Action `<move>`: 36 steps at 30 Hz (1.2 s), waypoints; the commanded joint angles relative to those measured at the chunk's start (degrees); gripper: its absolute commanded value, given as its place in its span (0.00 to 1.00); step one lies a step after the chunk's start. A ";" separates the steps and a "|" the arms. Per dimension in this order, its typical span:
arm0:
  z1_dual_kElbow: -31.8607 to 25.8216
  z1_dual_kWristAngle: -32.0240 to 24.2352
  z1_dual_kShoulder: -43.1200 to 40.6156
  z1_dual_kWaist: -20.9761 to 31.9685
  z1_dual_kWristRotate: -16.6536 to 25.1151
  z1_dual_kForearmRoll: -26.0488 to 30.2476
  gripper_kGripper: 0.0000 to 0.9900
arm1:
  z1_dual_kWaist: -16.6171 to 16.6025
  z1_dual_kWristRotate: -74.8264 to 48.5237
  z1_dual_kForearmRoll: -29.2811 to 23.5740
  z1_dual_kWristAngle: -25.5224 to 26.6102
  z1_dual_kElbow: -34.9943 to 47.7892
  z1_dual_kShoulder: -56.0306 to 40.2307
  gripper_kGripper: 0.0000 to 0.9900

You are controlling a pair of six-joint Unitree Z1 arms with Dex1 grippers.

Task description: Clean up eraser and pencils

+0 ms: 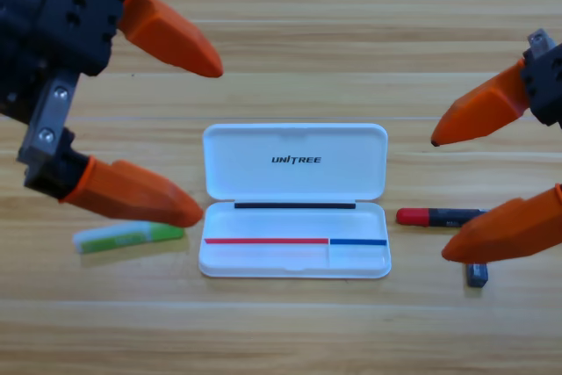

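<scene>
open white pencil case [295, 200] on wooden table [307, 50], stationery lying loose on both sides.
left gripper [206, 141] jaws spread, above white-green pencil [129, 236] left of case; right gripper [437, 198] jaws spread, over red-and-black pencil [435, 215] right of case; eraser [476, 275] just below that gripper's lower jaw.

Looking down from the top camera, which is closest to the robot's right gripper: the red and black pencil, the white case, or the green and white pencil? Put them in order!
From the right gripper:
1. Red-and-black pencil, just left of its lower orange finger.
2. Open white plastic case, in the table's middle.
3. Pale green-and-white pencil, far left, under the left gripper.
</scene>
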 commanded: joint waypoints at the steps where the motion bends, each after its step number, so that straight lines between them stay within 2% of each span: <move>1: 0.98 -0.55 2.03 -1.29 -0.29 0.63 1.00 | -1.75 8.00 -0.63 -2.97 1.34 -4.07 0.99; 5: 0.98 -0.55 2.12 -1.29 -0.29 0.72 1.00 | -7.99 14.15 0.60 -3.76 1.17 -5.21 0.99; 8: 0.98 -0.46 2.12 -1.29 -0.29 1.16 1.00 | -10.80 18.81 0.95 -5.43 2.49 -5.65 0.99; 13: 0.98 -0.37 1.86 -1.29 -0.29 1.69 1.00 | -10.89 27.42 0.95 -11.23 7.76 -3.19 0.99; 21: 0.98 0.24 1.86 -1.29 -0.02 2.56 1.00 | -12.21 39.29 1.66 -20.64 10.66 10.08 0.97; 26: -0.16 3.93 1.51 -1.29 0.50 5.64 1.00 | -12.29 47.73 1.39 -20.81 9.69 17.73 0.99; 32: -3.94 11.49 1.60 -1.29 0.77 13.11 1.00 | -12.21 53.18 -1.16 -19.58 8.64 23.97 0.99; 36: -5.35 18.61 1.60 -0.24 0.77 16.80 1.00 | -12.29 55.20 -2.56 -19.41 8.46 26.87 0.99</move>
